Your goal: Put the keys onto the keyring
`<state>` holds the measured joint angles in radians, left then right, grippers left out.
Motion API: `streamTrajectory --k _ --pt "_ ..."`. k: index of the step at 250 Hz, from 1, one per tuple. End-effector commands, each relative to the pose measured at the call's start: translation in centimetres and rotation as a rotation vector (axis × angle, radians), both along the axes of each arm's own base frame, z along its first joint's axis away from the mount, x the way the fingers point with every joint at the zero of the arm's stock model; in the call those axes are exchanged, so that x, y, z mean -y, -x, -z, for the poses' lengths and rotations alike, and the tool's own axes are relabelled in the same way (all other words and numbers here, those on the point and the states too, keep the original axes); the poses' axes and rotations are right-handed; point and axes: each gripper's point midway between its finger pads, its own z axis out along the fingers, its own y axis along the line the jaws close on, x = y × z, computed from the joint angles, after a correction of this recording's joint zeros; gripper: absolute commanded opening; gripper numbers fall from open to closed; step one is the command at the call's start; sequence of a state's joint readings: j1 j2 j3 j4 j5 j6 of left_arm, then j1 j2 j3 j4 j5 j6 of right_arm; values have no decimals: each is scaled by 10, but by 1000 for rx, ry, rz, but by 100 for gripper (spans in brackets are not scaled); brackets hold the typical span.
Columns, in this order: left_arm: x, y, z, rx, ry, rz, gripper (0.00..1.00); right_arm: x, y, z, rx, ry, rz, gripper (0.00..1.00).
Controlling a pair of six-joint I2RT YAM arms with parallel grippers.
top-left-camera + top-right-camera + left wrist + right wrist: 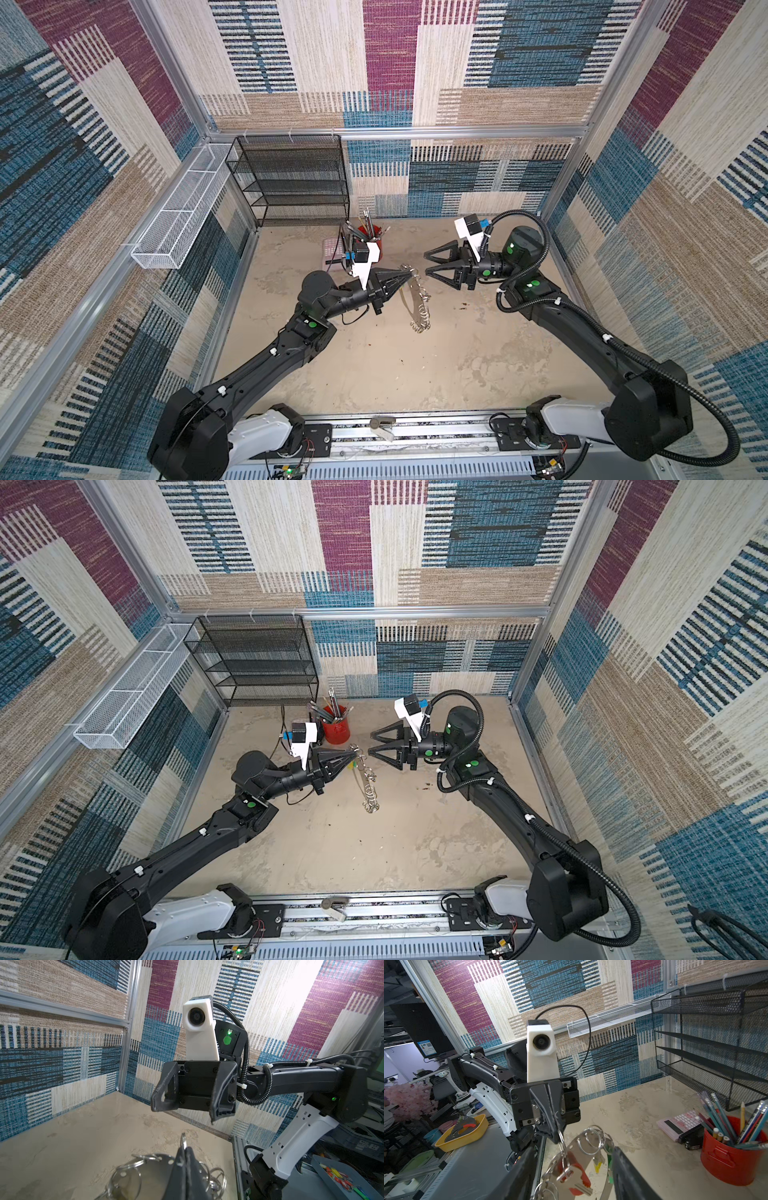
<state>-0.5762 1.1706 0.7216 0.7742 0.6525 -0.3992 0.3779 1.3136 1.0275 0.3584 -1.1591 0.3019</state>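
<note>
The keyring [415, 303] [368, 783] is a grey curved band edged with silver split rings. It hangs in the air above the table's middle. My left gripper [409, 274] [355, 754] [185, 1148] is shut on one split ring [183, 1140] at its top end. In the right wrist view a red-tagged key [581, 1172], a yellow-tagged key [598, 1165] and a green-tagged key [610, 1178] hang from rings on the band [579, 1147]. My right gripper [428, 262] [370, 744] [182, 1113] [574, 1148] is open just right of the keyring, its jaws apart and clear of the band, holding nothing.
A red cup of pencils [371, 241] [726, 1159] and a pink calculator [679, 1124] stand behind the left gripper. A black mesh shelf [291, 178] fills the back left corner, with a white mesh basket [178, 212] on the left wall. A grey tray of coloured tags [342, 1176] lies off the table.
</note>
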Motion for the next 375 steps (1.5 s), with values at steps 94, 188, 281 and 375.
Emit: streamTrajectory --k 94,188,281,375 --pt "-7 6 -28 121 200 -53 0 -21 6 -2 -2 -5 -91 49" --pt "-5 4 -20 108 191 -55 0 -19 13 1 -6 -4 -94 8" --pt "3 -2 -1 9 128 -33 5 -18 6 0 6 3 -35 0" --pt "-22 -7 27 -237 -74 -39 35 -15 -4 7 24 74 55 0"
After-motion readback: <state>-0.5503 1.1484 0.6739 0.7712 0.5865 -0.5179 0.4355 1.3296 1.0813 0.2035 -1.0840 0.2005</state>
